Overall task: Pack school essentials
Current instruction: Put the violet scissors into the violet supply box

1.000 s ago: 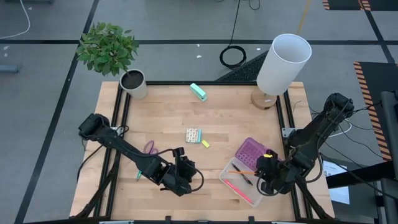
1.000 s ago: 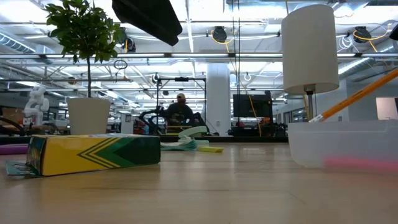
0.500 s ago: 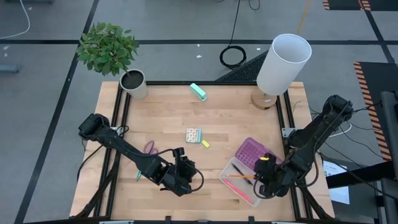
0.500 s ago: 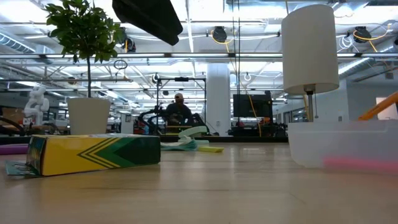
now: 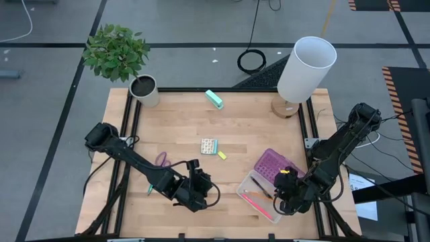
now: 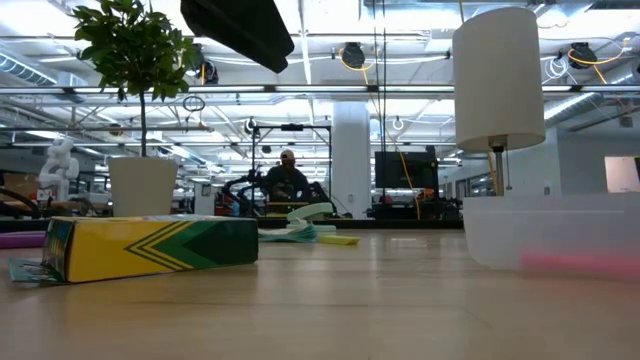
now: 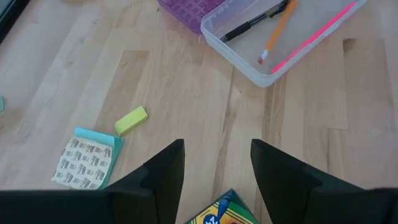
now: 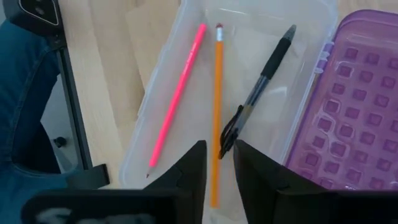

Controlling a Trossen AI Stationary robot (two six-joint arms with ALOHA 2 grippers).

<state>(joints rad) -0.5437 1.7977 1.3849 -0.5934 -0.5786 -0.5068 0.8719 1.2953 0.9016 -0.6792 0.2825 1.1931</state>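
Crayon box (image 7: 225,213) is seen lying on the surface directly under the released left pincer (image 7: 214,163), well apart from the clear case (image 5: 259,198), over which the right pincer (image 8: 216,163) is held released above the orange pencil (image 8: 217,106).

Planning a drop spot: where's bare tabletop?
Free: wide strip between plant pot, teal block and lamp. Crowded: front, around left gripper, crayon box, clear case and right gripper.
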